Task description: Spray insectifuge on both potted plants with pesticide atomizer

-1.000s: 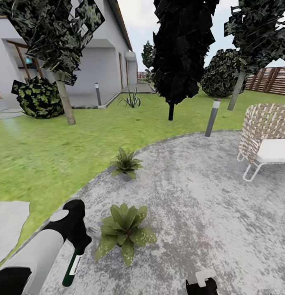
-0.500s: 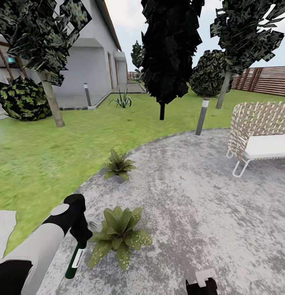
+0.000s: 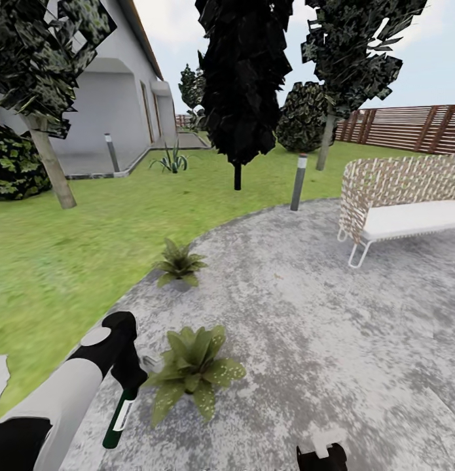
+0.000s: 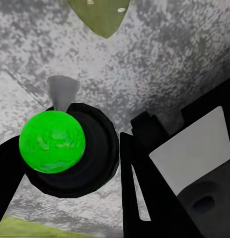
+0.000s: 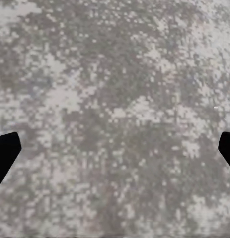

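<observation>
The spray bottle (image 3: pixel 118 413) is held in the left gripper (image 3: pixel 127 374), pinched by its black trigger head so that the dark green body with the white label hangs downward over the paved patio (image 3: pixel 332 340). It is kept just beside the near potted plant (image 3: pixel 193 369), with the small grey nozzle (image 3: pixel 148 360) turned toward the speckled leaves; this placement seems chosen so that the spray would land on the rosette. In the left wrist view a leaf tip (image 4: pixel 100 16) is seen beyond the nozzle (image 4: pixel 61 92), which supports that judgement.

The right gripper (image 5: pixel 115 148) is spread wide and carries nothing: its two dark fingertips (image 5: pixel 5 151) are seen at opposite edges of the right wrist view, with bare paving between them. It is probably kept low and aside to leave the work to the other arm.

Two potted plants are counted, the far one (image 3: pixel 178 264) set at the patio's edge by the lawn (image 3: pixel 63 261), well apart from the near one. One spray bottle, one wicker bench (image 3: pixel 404 196) and two short lamp posts (image 3: pixel 297 181) are counted.
</observation>
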